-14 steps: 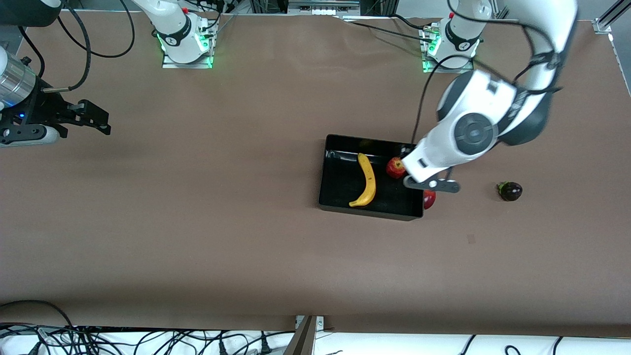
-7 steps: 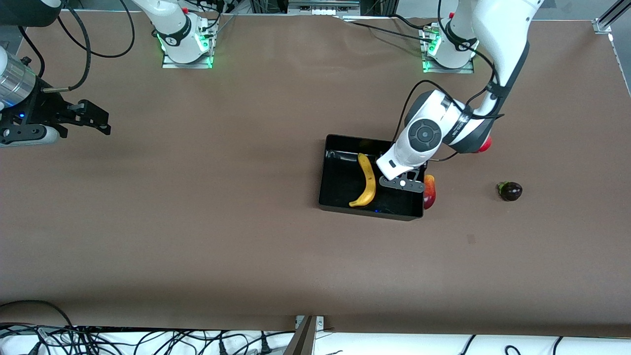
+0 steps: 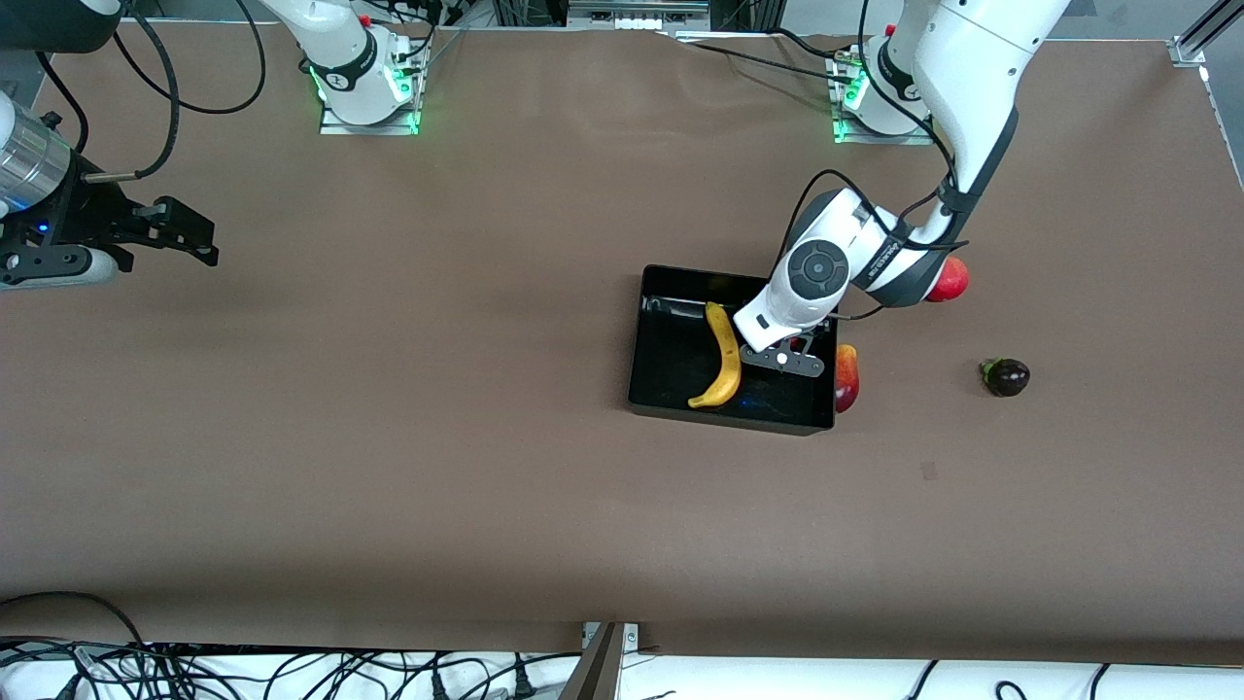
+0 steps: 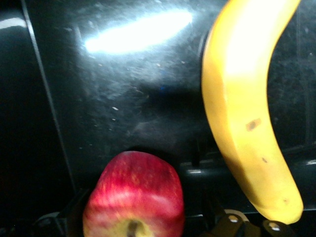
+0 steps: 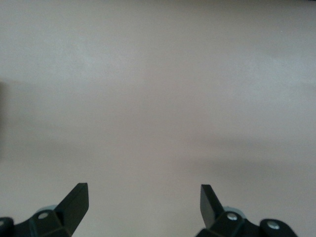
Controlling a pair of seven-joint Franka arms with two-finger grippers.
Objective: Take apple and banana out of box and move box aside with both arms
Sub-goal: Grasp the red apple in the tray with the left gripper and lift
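The left hand [image 3: 783,360] is down in the box [image 3: 671,384], its fingers spread wide on either side of the apple [image 4: 134,196] and not yet gripping it, placed so a squeeze would catch it. The banana [image 3: 723,355] lies beside it in the box. The right hand [image 5: 143,202] waits open over bare counter [image 3: 437,437] at the right arm's end.

2 white jointed arms [image 3: 957,87], black cables, black fingers [image 5: 76,200]
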